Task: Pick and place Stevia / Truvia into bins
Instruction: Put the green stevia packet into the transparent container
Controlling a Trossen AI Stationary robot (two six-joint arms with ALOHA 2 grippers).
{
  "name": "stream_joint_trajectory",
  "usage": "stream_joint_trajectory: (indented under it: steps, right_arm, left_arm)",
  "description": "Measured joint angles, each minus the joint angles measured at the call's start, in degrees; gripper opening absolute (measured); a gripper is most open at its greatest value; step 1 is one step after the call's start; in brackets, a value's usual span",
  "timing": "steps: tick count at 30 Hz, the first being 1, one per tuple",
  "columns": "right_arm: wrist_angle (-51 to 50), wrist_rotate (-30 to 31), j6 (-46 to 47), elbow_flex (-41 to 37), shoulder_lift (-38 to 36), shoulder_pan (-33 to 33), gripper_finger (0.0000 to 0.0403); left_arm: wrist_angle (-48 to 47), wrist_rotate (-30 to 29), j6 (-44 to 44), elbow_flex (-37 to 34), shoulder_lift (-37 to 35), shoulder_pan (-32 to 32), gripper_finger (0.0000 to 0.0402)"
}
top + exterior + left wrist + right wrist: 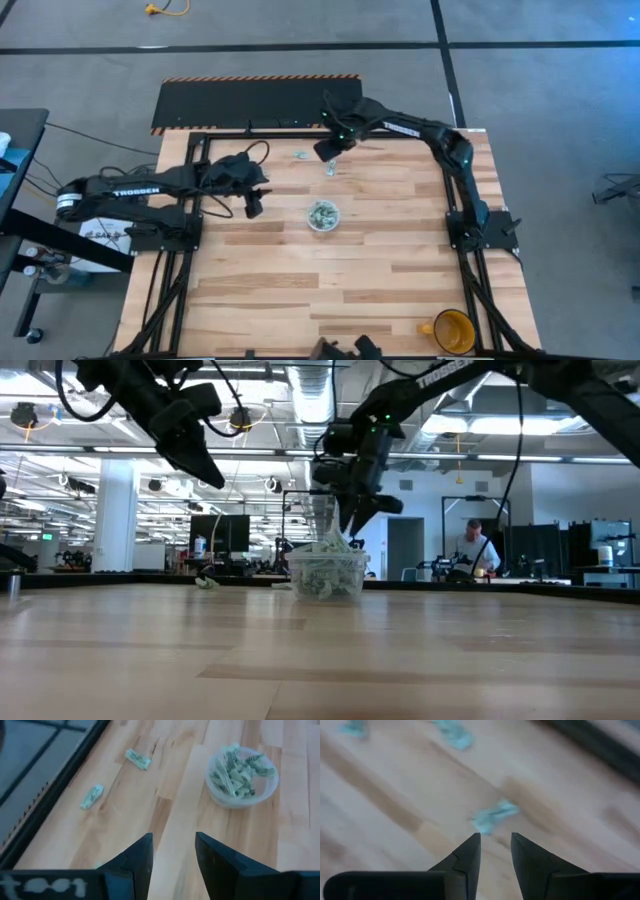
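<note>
The bin, a clear round cup (322, 215) (242, 775) (326, 573), stands mid-table, filled with pale green Stevia sachets. Loose sachets lie flat on the wood toward the far edge (301, 154) (330, 168) (137, 759) (92, 796). My right gripper (326, 153) (495, 842) hangs open over the far one, pointing steeply down; a sachet (492, 816) lies just ahead of its fingertips, untouched. My left gripper (253, 208) (172, 852) is open and holds nothing, raised above the table to the left of the cup.
A yellow-orange mug (452, 330) stands at the near right corner. Black frame rails run along the table's left (190, 210) and right sides (455, 200). Bare wood lies between the cup and the near edge. A person sits in the room beyond (478, 555).
</note>
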Motion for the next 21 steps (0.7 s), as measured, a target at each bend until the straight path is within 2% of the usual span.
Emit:
stream_joint_trajectory:
  steps: [4,8,15,21]
  right_arm:
    - [0.4,-9.3,0.6,3.2,3.4,-1.0,0.0100]
    - [0.3,-13.4,1.5,4.4,6.3,-1.6,0.0104]
    - [-0.4,-13.0,5.1,4.3,8.4,-1.8,0.0143]
    - [-1.0,-7.9,11.7,4.3,8.1,-2.1,0.0186]
  left_arm:
    - [2.9,-0.1,0.9,-2.9,-2.4,0.0,0.0138]
    - [4.6,-0.2,0.9,-4.9,-3.9,0.0,0.0138]
    - [9.6,-0.3,0.9,-9.4,-4.2,0.0,0.0138]
    - [14.8,-0.3,1.1,-13.5,-4.2,0.0,0.0138]
